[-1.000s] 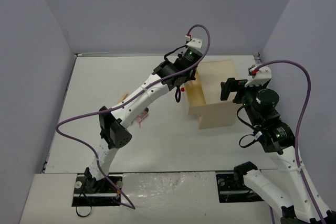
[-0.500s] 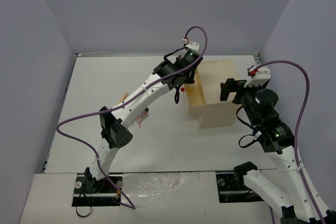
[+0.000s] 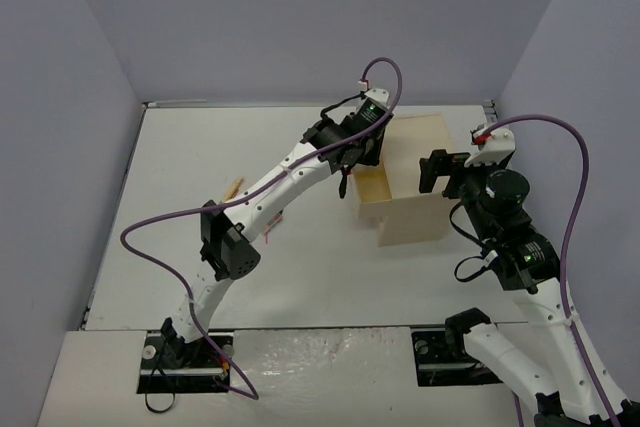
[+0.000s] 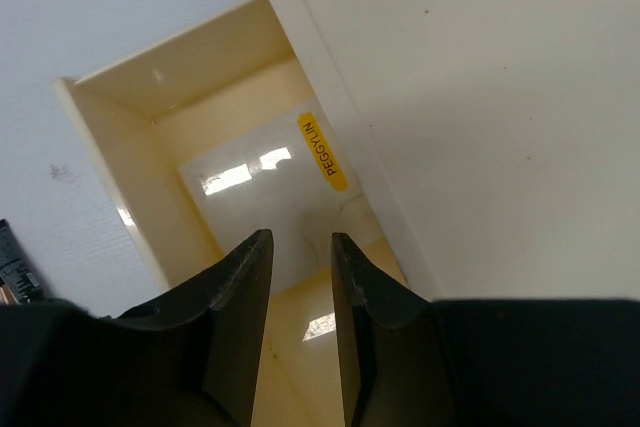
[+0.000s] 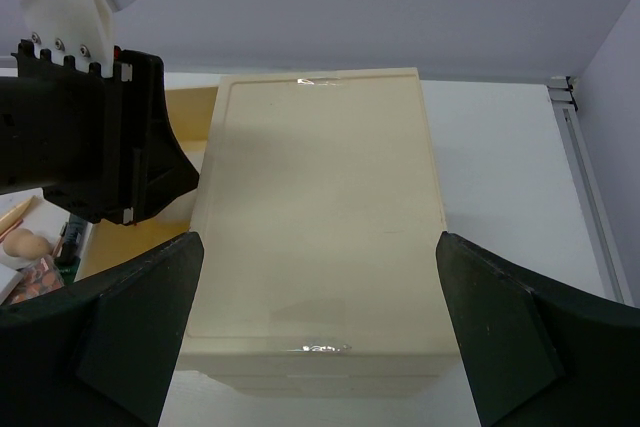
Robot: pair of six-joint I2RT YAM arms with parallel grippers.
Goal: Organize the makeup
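Observation:
My left gripper [image 3: 347, 179] hangs over the open top drawer [image 4: 190, 107] of the beige drawer box [image 3: 415, 182]. In the left wrist view its fingers [image 4: 300, 237] stand a narrow gap apart with nothing between them. A flat whitish case [image 4: 270, 197] with a yellow label lies in the drawer below them. My right gripper [image 5: 318, 247] is wide open over the box top [image 5: 320, 217], holding nothing. More makeup lies on the table left of the box: a pinkish palette [image 5: 40, 282], a pencil [image 5: 15, 215], a beige sponge [image 5: 20, 244] and a dark item [image 5: 70, 237].
The left arm [image 3: 280, 182] crosses above the loose makeup [image 3: 270, 219] and hides most of it from above. A dark object [image 4: 10, 267] lies on the table beside the drawer. Grey walls close in the table on three sides.
My left gripper has shifted right, onto the open drawer. A red knob that showed under it earlier is now partly hidden. The right arm has not moved.

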